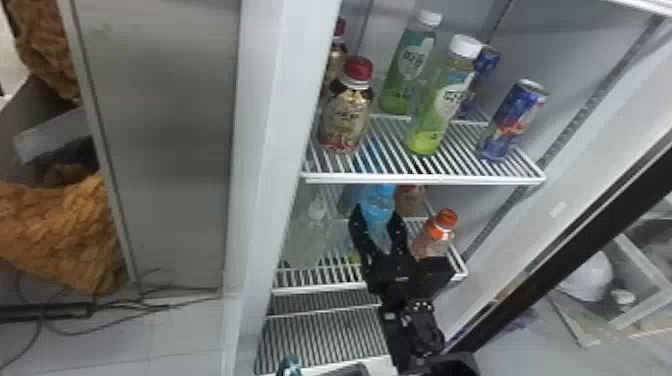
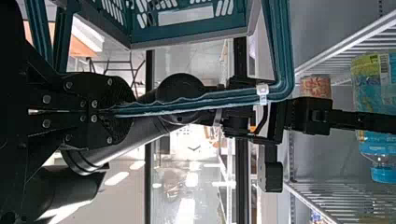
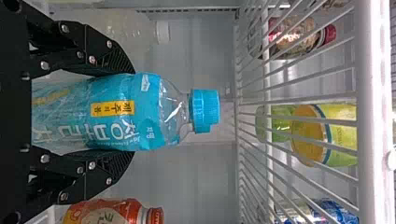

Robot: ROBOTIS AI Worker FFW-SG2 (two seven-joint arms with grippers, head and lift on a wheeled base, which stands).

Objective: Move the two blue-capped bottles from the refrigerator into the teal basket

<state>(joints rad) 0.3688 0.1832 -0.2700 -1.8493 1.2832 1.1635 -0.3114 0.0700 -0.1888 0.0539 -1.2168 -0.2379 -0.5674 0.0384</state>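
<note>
Your right jaws [image 1: 378, 218] grip a blue-capped bottle [image 3: 112, 112] near the head view's centre. Left wrist view: left jaws [image 2: 112, 112] clamp teal basket [image 2: 187, 33] handle [image 2: 210, 103].

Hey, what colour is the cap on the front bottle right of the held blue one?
Orange; the cap shows best in the head view.

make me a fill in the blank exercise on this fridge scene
The right claw grips a bottle with a ____ cap.
The left claw grips the handle of the ____ basket.
On the upper shelf, both green bottles have ____ caps.
In the head view, the front can stands to the ____ of the front red-capped bottle.
Missing words: blue; teal; white; right.
</note>
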